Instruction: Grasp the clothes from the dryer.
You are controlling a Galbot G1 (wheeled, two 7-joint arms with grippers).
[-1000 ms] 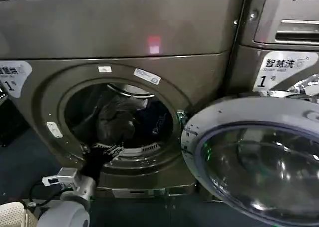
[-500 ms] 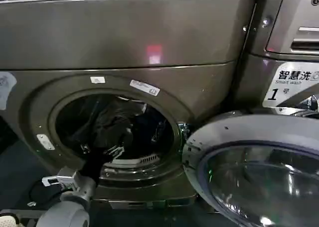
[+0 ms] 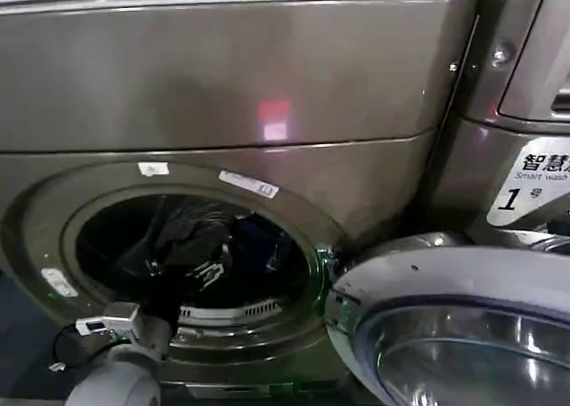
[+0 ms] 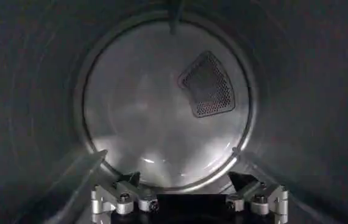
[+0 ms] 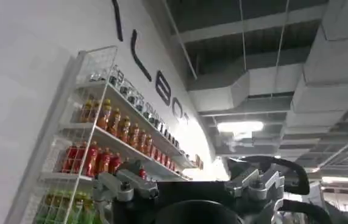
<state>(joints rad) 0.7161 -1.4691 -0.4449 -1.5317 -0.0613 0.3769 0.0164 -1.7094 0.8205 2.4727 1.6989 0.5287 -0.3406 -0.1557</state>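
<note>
The dryer (image 3: 267,77) is a bronze-grey front-loader with its round porthole open. Inside the drum lies the clothes (image 3: 183,239), a dark crumpled heap with a navy blue piece (image 3: 256,242) beside it. My left arm reaches up from the lower left through the porthole, and the left gripper (image 3: 207,271) sits at the lower edge of the heap. In the left wrist view the left gripper (image 4: 184,179) stands open with nothing between its fingers, facing the drum's shiny back wall (image 4: 149,122) and its mesh vent (image 4: 209,84). The right gripper (image 5: 184,173) is open, pointing at the ceiling.
The dryer's round glass door (image 3: 445,335) hangs open at the lower right, close to the porthole. A second machine (image 3: 525,112) with a white label marked "1" stands to the right. A shelf of bottles (image 5: 100,140) shows in the right wrist view.
The dryer has grown larger in the head view, with the porthole sliding left and down. The left arm stays inside the porthole by the heap.
</note>
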